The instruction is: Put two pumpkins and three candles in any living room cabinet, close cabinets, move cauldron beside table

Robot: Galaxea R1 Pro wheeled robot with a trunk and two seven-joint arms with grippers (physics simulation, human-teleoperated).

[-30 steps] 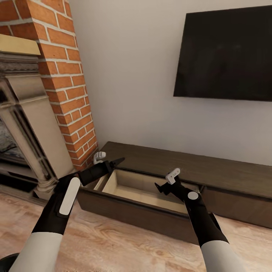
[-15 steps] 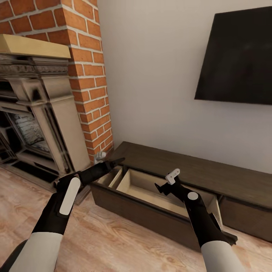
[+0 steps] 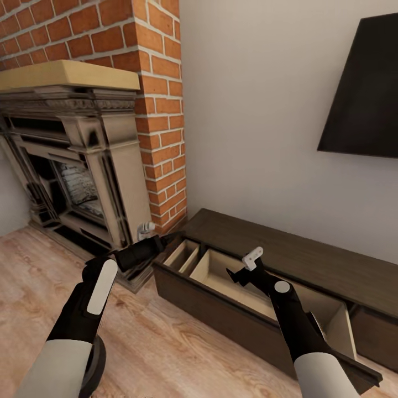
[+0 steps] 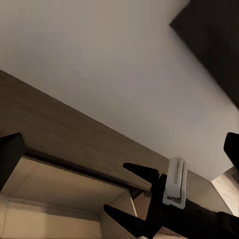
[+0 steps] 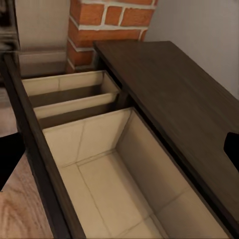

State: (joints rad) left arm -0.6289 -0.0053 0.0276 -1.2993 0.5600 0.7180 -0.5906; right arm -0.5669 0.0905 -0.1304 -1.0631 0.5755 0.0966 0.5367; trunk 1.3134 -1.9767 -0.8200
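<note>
Far left I've got the fireplace (image 3: 72, 166) with its brick column (image 3: 160, 110) beside it. My left gripper (image 3: 160, 239) hangs just in front of the fireplace base, near the cabinet's left end; can't tell if its fingers are spread or closed. The cabinet (image 3: 287, 254) sits low against the wall with its drawer (image 5: 99, 164) pulled out, pale compartments inside. My right gripper (image 3: 243, 273) hovers over the drawer, fingers apart, grasping nothing. TV (image 3: 365, 94) on the wall, far right.
</note>
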